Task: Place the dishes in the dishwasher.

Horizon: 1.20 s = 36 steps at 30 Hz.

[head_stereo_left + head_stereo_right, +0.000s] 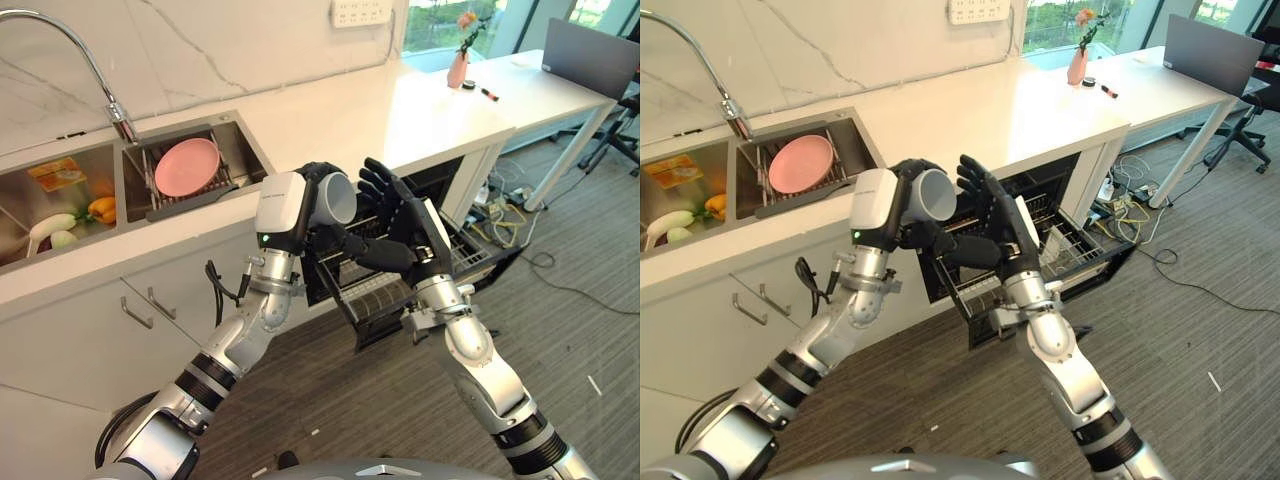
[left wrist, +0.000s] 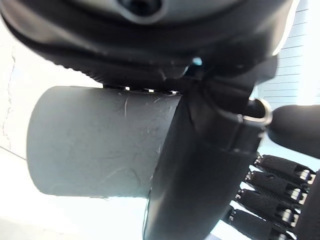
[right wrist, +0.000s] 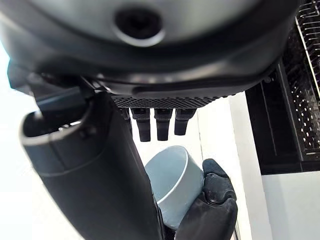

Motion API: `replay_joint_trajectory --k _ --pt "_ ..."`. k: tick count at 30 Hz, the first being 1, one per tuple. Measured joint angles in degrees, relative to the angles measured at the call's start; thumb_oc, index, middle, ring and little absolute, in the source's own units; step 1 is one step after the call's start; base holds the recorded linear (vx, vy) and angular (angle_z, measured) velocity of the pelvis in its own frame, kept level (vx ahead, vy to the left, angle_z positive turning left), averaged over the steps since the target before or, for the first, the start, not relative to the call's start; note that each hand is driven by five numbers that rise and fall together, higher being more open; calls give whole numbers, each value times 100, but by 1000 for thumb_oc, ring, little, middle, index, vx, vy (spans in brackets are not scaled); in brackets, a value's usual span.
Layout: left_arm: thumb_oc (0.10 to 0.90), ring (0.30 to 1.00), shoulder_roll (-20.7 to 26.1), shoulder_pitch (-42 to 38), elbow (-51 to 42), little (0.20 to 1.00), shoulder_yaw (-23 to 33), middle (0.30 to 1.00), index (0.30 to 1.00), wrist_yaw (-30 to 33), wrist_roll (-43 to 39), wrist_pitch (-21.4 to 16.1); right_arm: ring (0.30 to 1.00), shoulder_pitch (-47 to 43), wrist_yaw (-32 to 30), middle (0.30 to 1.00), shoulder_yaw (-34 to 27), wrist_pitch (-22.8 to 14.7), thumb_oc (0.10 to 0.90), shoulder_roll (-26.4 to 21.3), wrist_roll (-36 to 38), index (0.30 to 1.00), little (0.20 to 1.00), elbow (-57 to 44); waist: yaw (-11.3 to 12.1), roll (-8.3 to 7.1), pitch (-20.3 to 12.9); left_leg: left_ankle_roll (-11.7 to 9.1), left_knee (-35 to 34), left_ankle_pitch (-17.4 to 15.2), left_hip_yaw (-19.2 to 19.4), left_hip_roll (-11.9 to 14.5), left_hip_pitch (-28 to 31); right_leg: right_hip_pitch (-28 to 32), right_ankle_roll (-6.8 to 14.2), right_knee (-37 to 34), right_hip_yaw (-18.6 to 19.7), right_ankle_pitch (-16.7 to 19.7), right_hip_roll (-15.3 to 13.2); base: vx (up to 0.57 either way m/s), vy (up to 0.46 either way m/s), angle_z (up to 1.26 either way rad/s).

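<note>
**Q:** What is the robot carrying here?

**A:** A grey cup (image 1: pixel 335 198), held on its side above the open dishwasher (image 1: pixel 440 250). The left robot hand (image 1: pixel 318 195) has its fingers and thumb curled round the cup, mouth turned toward the right robot hand (image 1: pixel 390 205), which stands just beside the cup with fingers straight and spread, gripping nothing.

**Q:** Why hold it that way?

**A:** By the look of it, the cup is being handed across or steadied: the right hand faces the cup's open end, and the dishwasher sits on that side. That is a judgement, not something seen.

**Q:** Where will it go?

**A:** Presumably the pulled-out wire rack (image 1: pixel 375 290), directly below the cup. I can make out no dishes in the visible part of it.

**Q:** What else waits?

**A:** Beyond the cup and toward the robot's left, a pink plate (image 1: pixel 186 166) leans in a drain rack in the sink (image 1: pixel 245 145). The neighbouring basin (image 1: pixel 20 190), farther still from the dishwasher, holds vegetables, orange and pale green, and a yellow packet. The white worktop (image 1: pixel 400 110) runs above the dishwasher, with a pink vase (image 1: pixel 458 68) at its far end.
</note>
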Motion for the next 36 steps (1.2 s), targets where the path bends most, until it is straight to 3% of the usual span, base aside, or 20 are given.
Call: replay_joint_trajectory --k 5,20,36 --pt "400 300 -38 0 0 300 -35 300 300 19 166 182 900 -100 -342 900 358 91 800 69 25 900 900 -1 45 14 -17 0 0 0 -10 -1 12 21 0 -1 -11 0 -1 0 0 0" --pt "400 300 -80 5 24 300 -330 300 300 -6 178 338 900 -286 -927 900 531 221 800 214 441 900 900 17 224 16 -41 -2 0 16 -160 -23 2 98 -1 -9 -128 -2 3 -5 1 4" --pt "400 300 147 9 37 300 -332 300 300 -447 607 416 900 -287 -924 900 519 466 800 190 -23 900 900 55 238 7 -48 2 0 43 -168 -16 -19 79 -2 -2 -167 -4 4 0 1 2"
